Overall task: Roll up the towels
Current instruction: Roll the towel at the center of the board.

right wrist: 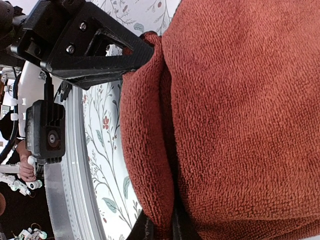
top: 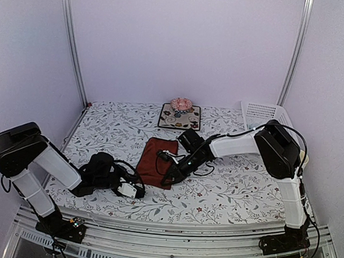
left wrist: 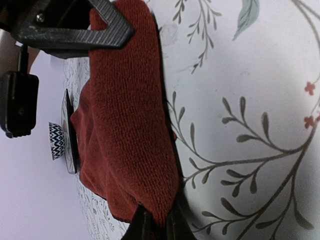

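Observation:
A dark red towel (top: 156, 156) lies on the white floral table covering (top: 233, 185) between my two arms. My left gripper (top: 140, 189) reaches in from the left at the towel's near edge. In the left wrist view that gripper (left wrist: 157, 225) is shut, pinching the edge of the red towel (left wrist: 125, 125) between its fingertips. My right gripper (top: 168, 177) comes in from the right at the near right corner. In the right wrist view it (right wrist: 162, 230) is shut on a raised fold of the towel (right wrist: 240, 115). No other towel shows.
A square dark floral mat (top: 187, 121) with a pink round object (top: 181, 104) on it sits at the back centre. A white slatted basket (top: 265, 114) stands at the back right. Metal frame posts (top: 72, 41) rise at the back corners.

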You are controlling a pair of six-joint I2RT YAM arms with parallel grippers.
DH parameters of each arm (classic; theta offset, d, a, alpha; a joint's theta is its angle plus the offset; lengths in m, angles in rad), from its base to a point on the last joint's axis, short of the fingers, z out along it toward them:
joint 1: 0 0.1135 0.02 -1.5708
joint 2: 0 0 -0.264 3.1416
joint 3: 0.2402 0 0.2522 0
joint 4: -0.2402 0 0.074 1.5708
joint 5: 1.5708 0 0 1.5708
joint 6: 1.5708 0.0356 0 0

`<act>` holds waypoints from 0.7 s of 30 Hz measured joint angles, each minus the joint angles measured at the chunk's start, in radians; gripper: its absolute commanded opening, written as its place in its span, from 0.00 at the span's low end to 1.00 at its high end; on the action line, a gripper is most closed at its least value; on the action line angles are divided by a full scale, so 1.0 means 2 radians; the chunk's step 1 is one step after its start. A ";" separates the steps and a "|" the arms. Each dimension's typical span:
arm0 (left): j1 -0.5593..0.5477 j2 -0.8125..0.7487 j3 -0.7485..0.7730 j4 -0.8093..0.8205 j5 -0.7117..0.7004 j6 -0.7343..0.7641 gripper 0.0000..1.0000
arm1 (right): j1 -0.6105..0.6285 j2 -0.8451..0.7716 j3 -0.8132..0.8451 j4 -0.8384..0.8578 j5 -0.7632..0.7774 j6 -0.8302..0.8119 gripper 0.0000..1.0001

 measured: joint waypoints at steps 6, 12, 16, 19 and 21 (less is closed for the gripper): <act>0.000 -0.015 0.031 -0.075 0.007 -0.013 0.00 | 0.000 -0.001 0.000 -0.003 -0.002 -0.009 0.39; 0.009 -0.038 0.095 -0.228 0.044 -0.046 0.00 | 0.000 -0.039 -0.016 -0.010 0.026 -0.040 0.55; 0.027 -0.039 0.139 -0.320 0.082 -0.069 0.00 | 0.000 -0.093 -0.049 -0.005 0.068 -0.062 0.65; 0.042 -0.033 0.169 -0.378 0.109 -0.083 0.00 | 0.002 -0.139 -0.086 0.014 0.120 -0.086 0.67; 0.050 -0.020 0.191 -0.413 0.124 -0.093 0.00 | 0.009 -0.164 -0.114 0.031 0.163 -0.106 0.68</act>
